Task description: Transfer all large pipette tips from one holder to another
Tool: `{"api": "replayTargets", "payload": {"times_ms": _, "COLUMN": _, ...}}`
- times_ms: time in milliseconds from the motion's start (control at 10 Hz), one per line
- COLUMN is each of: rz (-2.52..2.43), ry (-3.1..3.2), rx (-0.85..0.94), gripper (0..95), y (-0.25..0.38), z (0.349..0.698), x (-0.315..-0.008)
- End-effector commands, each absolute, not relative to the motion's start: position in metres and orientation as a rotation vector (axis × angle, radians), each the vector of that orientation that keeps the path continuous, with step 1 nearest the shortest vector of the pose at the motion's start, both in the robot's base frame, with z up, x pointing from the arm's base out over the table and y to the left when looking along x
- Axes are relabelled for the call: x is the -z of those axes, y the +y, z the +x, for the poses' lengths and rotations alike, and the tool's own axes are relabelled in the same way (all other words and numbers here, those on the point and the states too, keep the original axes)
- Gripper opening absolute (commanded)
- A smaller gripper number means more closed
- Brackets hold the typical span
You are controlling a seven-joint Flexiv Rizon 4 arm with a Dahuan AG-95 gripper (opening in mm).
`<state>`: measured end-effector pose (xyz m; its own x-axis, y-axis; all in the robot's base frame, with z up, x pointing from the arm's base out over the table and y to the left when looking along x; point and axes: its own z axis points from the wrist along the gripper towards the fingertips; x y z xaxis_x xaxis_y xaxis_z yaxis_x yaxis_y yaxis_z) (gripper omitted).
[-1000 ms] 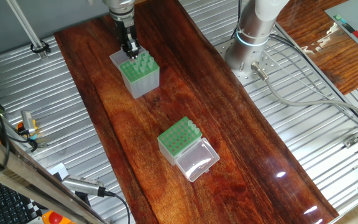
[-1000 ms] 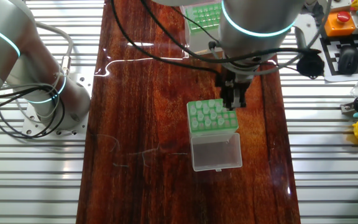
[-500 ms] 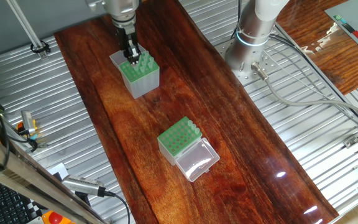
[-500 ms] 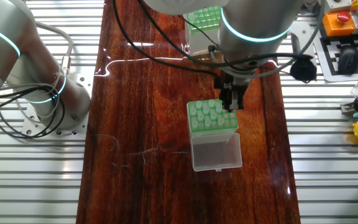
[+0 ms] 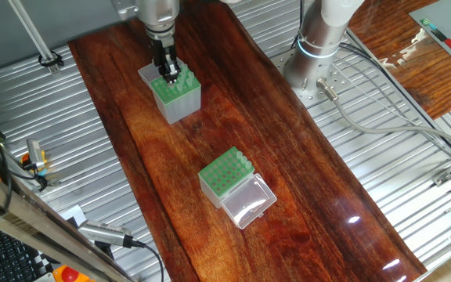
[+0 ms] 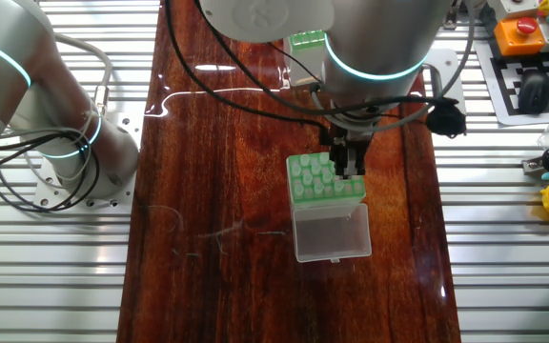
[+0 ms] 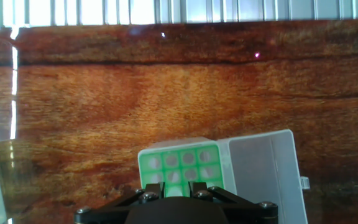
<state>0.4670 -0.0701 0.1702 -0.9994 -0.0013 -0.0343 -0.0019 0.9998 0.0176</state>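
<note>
Two high fixed views from opposite table [image 5: 233,125] ends; close hand view down the fingers [image 7: 176,186].

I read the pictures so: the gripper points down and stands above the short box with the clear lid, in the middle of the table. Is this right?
Not quite. The gripper points down, but it stands above the taller grey-sided box near the far end of the table, not above the short box with the clear lid. One fixed view shows this.

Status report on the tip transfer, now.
Gripper down on the tall grey-sided holder, jaws unclear. Large pipette tips stand in its green top. Lidded box apart, lid open; nothing between the boxes.
</note>
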Motion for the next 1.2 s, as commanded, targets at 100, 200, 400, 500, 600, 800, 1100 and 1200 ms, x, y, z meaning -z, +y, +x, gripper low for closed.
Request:
{"api": "replayTargets", "payload": {"times_ms": 100, "rz": -0.003, "ry": 3.114, "rx": -0.034, "gripper": 19.0, "y": -0.0707, "z": 0.4688, "x": -0.1690}}
{"api": "replayTargets", "payload": {"times_ms": 200, "rz": -0.008, "ry": 3.114, "rx": -0.034, "gripper": 19.0, "y": -0.0707, "z": 0.4688, "x": -0.1690}}
{"api": "replayTargets", "payload": {"times_ms": 400, "rz": -0.013, "ry": 3.114, "rx": -0.035, "gripper": 19.0, "y": -0.0707, "z": 0.4688, "x": -0.1690}}
{"api": "replayTargets", "payload": {"times_ms": 500, "rz": -0.008, "ry": 3.114, "rx": -0.034, "gripper": 19.0, "y": -0.0699, "z": 0.4691, "x": -0.1683}}
{"api": "replayTargets", "payload": {"times_ms": 600, "rz": 0.005, "ry": 3.113, "rx": -0.033, "gripper": 19.0, "y": -0.0653, "z": 0.4707, "x": -0.1652}}
{"api": "replayTargets", "payload": {"times_ms": 800, "rz": 0.014, "ry": 3.115, "rx": -0.029, "gripper": 19.0, "y": -0.0612, "z": 0.4721, "x": -0.1616}}
{"api": "replayTargets", "payload": {"times_ms": 1100, "rz": 0.010, "ry": 3.116, "rx": -0.019, "gripper": 19.0, "y": -0.0631, "z": 0.4725, "x": -0.1595}}
{"api": "replayTargets", "payload": {"times_ms": 1200, "rz": 0.007, "ry": 3.118, "rx": -0.020, "gripper": 19.0, "y": -0.0654, "z": 0.4720, "x": -0.1598}}
